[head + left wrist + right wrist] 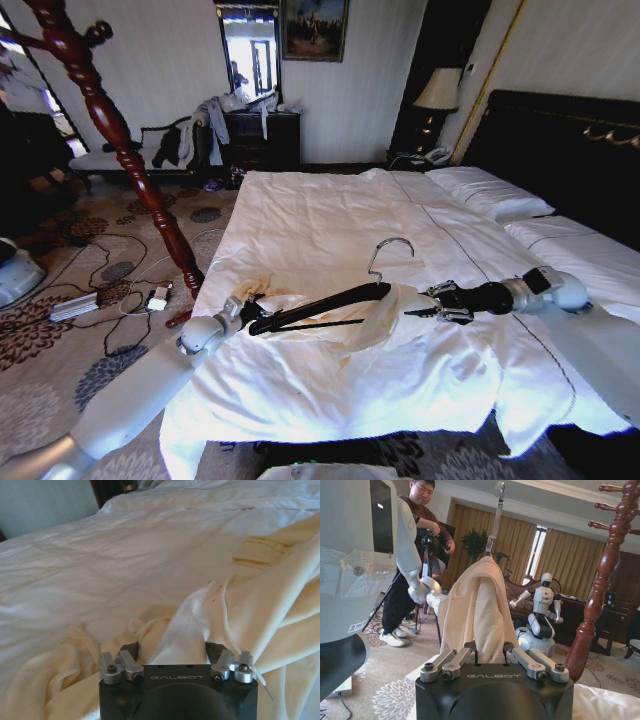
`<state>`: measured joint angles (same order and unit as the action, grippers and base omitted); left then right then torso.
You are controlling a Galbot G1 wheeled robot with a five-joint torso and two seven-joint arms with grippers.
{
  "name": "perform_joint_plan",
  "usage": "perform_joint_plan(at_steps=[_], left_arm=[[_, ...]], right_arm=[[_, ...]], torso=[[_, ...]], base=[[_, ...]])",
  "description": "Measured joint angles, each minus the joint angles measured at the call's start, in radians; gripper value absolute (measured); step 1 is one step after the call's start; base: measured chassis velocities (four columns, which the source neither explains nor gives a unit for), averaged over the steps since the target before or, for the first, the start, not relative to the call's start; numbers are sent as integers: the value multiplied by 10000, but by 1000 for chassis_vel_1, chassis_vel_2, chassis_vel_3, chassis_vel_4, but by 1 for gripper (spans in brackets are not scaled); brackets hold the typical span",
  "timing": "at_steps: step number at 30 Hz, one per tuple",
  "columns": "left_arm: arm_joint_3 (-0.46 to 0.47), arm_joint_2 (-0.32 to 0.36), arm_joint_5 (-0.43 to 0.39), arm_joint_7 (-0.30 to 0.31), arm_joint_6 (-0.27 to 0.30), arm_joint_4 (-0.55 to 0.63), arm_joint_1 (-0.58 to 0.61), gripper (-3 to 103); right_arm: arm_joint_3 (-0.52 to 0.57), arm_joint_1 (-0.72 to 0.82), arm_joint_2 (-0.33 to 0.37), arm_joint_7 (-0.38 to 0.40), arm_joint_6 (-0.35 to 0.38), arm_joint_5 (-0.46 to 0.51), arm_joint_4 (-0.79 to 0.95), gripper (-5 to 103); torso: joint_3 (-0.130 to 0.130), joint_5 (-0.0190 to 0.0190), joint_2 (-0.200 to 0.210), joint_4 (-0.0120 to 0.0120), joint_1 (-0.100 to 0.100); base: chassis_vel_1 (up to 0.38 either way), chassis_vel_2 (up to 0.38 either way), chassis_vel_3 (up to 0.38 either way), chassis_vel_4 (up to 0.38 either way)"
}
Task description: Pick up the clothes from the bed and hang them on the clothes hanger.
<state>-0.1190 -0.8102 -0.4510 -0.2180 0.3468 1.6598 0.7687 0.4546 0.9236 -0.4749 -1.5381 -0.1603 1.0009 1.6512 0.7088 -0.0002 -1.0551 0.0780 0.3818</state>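
Observation:
The clothes (375,325), a cream long-sleeved shirt, lie bunched near the front of the bed (330,220) on the white duvet. The black clothes hanger (320,305) lies across them, its right end under the fabric and its silver hook (388,252) pointing toward the pillows. My left gripper (243,312) is closing on the shirt's left edge, and the fabric (260,595) runs between its fingers (122,662). On the shirt's right side my right gripper (420,308) is shut on the cloth (475,610), which drapes over the hanger below the hook (496,510).
A red-brown wooden coat stand (110,130) rises off the bed's left corner. Cables and a power strip (75,305) lie on the carpet beside it. A dresser (262,140), a bench with dark garments (170,145) and the black headboard (570,150) stand farther back.

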Motion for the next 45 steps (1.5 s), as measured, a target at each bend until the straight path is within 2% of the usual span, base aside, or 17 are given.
perform_joint_plan(at_steps=[3, 6, 9, 10, 14, 16, 20, 25, 28, 29, 31, 33, 34, 38, 39, 42, 45], left_arm=[[18, 7, 86, -123, -101, -31, -2, 60], [99, 85, 104, -196, -159, -23, 40, 55], [308, 225, 98, -263, -212, 107, 153, 39], [308, 225, 98, -263, -212, 107, 153, 39], [792, 429, 20, -268, -312, 481, 465, 17], [919, 472, -12, -255, -337, 580, 546, 17], [1409, 634, -126, -205, -400, 1107, 927, 3], [2098, 941, -250, -159, -494, 2147, 1674, 0], [2394, 1026, -614, 85, -502, 2622, 1878, 0], [2394, 1026, -614, 85, -502, 2622, 1878, 0], [2543, 1031, -1028, 337, -428, 2674, 1815, 0], [2759, 1015, -1883, 616, -272, 2605, 1517, 0], [2759, 1015, -1883, 616, -272, 2605, 1517, 0], [3238, 1123, -3662, 983, 68, 2537, 820, 0], [3238, 1123, -3662, 983, 68, 2537, 820, 0], [3422, 1359, -4601, 1083, 188, 2323, -4, 0], [3422, 1393, -4912, 1135, 248, 2173, -357, 0]], right_arm=[[5, 5, -8, 0, -11, 1, 4, 20], [5, 6, -13, 16, -17, 2, -11, 20], [-33, -2, -34, 33, -24, -2, -77, 20], [-33, -2, -34, 33, -24, -2, -77, 20], [-41, 6, -61, 48, -37, -21, -177, 20], [-40, 11, -65, 63, -43, -32, -229, 20], [-19, 18, -99, 222, -67, -19, -471, 20], [87, 192, -151, 1222, -190, 204, -859, 20], [139, 379, -227, 2414, -356, 276, -961, 20], [139, 379, -227, 2414, -356, 276, -961, 20], [128, 445, -295, 3045, -412, 261, -894, 20], [7, 633, -344, 3781, -447, 220, -547, 20], [7, 633, -344, 3781, -447, 220, -547, 20], [-230, 917, -520, 4218, -462, 13, -163, 20], [-230, 917, -520, 4218, -462, 13, -163, 20], [-392, 948, -713, 4110, -488, -134, -147, 20], [-478, 940, -783, 3957, -505, -178, -149, 20]], torso=[[0, 1, 0, -1, 0], [0, 1, 0, 0, 0], [0, 1, 0, -1, 0], [0, 1, 0, -1, 0], [0, 1, 0, -1, 0], [0, 0, 0, -1, 0], [0, 0, 0, 1, 0], [0, 0, -1, -4, -1], [0, 3, 0, 2, 0], [0, 3, 0, 2, 0], [0, 3, 0, 1, 0], [0, -2, 0, -2, 0], [0, -2, 0, -2, 0], [0, 1, 0, 2, 0], [0, 1, 0, 2, 0], [0, 1, 0, -1, 0], [0, 2, -1, 1, 0]], base=[[0, 0, 0, 0], [0, 0, 0, 0], [0, 0, 0, 0], [0, 0, 0, 0], [0, 0, 0, 0], [0, 0, 0, 0], [0, 0, 0, 0], [0, 0, 0, 0], [0, 0, 0, 0], [0, 0, 0, 0], [0, 0, 0, 0], [0, 0, 0, 0], [0, 0, 0, 0], [0, 0, 0, 0], [0, 0, 0, 0], [0, 0, 0, 0], [0, 0, 0, 0]])
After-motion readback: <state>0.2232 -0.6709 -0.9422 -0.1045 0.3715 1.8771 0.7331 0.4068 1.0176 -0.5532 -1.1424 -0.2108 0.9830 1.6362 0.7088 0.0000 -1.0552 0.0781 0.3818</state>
